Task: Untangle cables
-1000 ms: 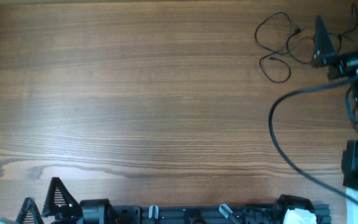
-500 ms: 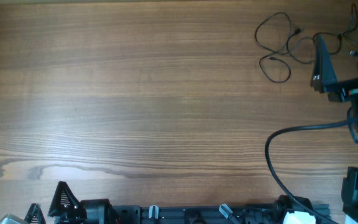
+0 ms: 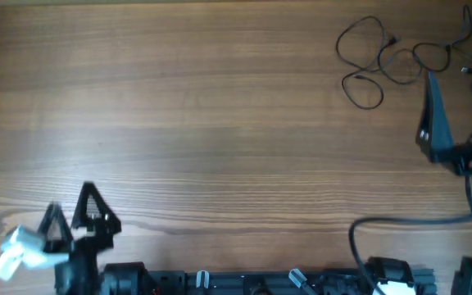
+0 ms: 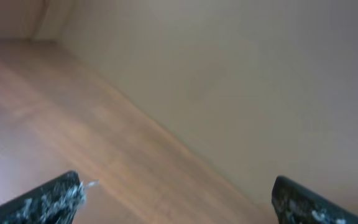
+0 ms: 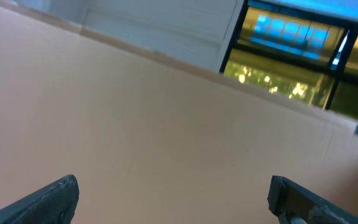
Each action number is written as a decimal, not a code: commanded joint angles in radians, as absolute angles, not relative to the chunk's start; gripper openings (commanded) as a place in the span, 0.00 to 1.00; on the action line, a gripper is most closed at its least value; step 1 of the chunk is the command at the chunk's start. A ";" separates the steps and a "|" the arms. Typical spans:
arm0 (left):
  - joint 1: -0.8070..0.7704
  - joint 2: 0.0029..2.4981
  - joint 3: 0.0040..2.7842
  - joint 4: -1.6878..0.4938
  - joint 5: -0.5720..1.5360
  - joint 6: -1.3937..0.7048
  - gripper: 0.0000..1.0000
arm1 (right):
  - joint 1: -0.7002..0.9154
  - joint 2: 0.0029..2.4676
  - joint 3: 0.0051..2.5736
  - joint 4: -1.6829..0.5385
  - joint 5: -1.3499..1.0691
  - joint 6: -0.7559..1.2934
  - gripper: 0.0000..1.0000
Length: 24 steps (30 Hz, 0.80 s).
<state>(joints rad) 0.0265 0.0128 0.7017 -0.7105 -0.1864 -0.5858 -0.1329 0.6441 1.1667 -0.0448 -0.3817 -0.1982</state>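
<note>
In the overhead view, the right gripper (image 3: 429, 102) has drawn back toward the near edge. A second ago it was high above the cables (image 3: 381, 59); now it is apart from them, fingers released and empty. The left gripper (image 3: 70, 198) has come up from the near left corner over the table (image 3: 220, 123). It is also spread wide, holds nothing, and is well apart from the cords.

The cables lie where they lay before, in the far right corner, as one loose bunch of overlapping loops. We make out about three small plug ends, but we cannot tell how many separate cords there are. Since the loops still cross and neither of the two arms is engaged, we judge that untangling remains to be done.

In the left wrist view, two fingers (image 4: 48, 202) stand wide apart with only bare wood and a plain wall between them, and no cable.

In the right wrist view, two fingers (image 5: 42, 199) are likewise parted and empty, and no cable is in sight.
</note>
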 commanded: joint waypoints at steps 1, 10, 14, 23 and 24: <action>0.031 0.005 0.542 -0.525 -0.062 -0.440 1.00 | -0.126 0.577 1.163 -0.045 -0.395 -0.181 1.00; 0.031 0.006 0.209 -0.157 -0.018 -0.373 1.00 | -0.126 0.518 1.163 -0.052 -0.395 -0.180 1.00; 0.031 0.006 0.128 -0.096 0.002 -0.335 1.00 | -0.126 0.492 1.163 -0.056 -0.395 -0.180 1.00; 0.031 0.006 0.022 -0.092 0.034 -0.239 1.00 | -0.126 0.427 1.163 -0.070 -0.395 -0.180 1.00; 0.031 0.006 0.011 -0.085 0.034 -0.239 1.00 | -0.126 0.421 1.163 -0.071 -0.395 -0.181 1.00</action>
